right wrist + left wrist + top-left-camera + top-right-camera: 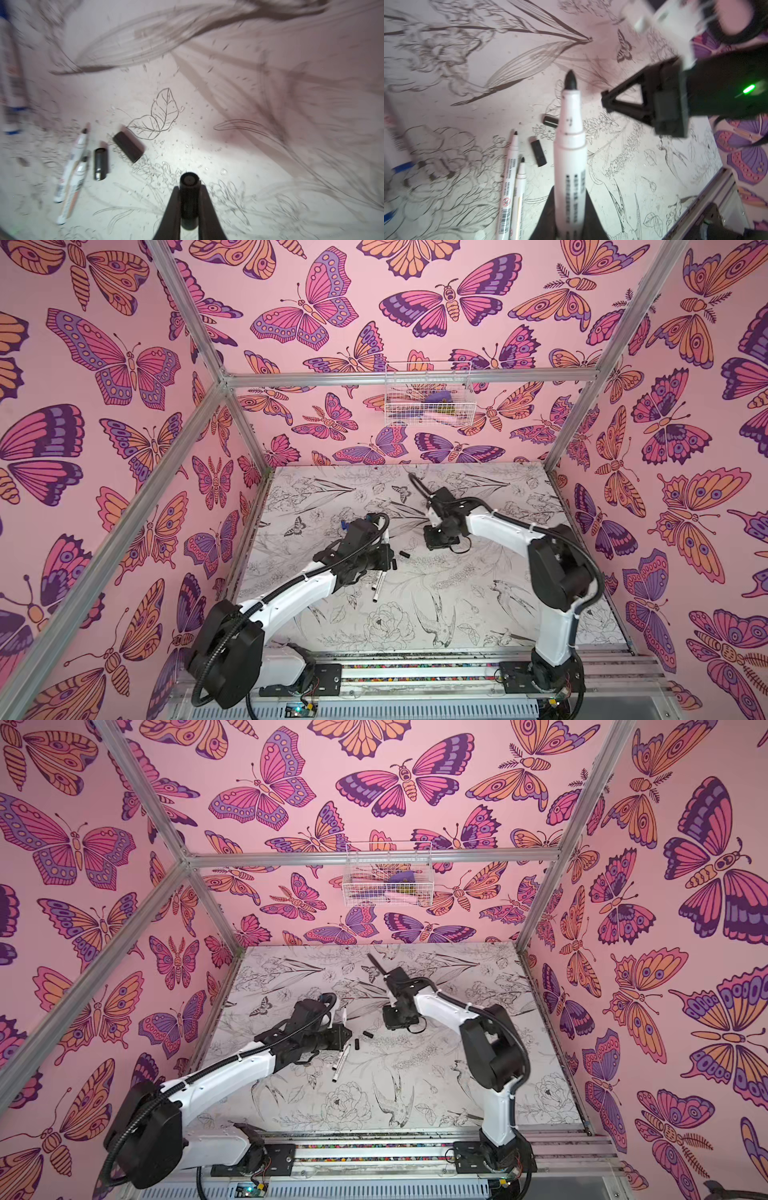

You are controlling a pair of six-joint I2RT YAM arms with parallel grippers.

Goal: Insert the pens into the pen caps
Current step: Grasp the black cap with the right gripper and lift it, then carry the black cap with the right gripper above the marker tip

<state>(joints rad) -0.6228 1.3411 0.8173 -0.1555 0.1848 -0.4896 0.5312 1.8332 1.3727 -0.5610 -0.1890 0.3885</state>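
Mating is the step in hand, we judge, since pen and cap are each gripped. Our left gripper (570,190) is clamped on the held pen (570,145), a smooth white barrel with dark print narrowing to a black conical tip. Our right gripper (189,188) is pinched tight around a black cap (188,204), a stubby matte cylinder; whether its hollow end faces outward we cannot tell. Next we need tip and cap bore on one line, then a straight push. Beyond that gripper, two loose caps (101,164) lie beside two bare pens (71,164) on the line-drawn worktop (249,145).
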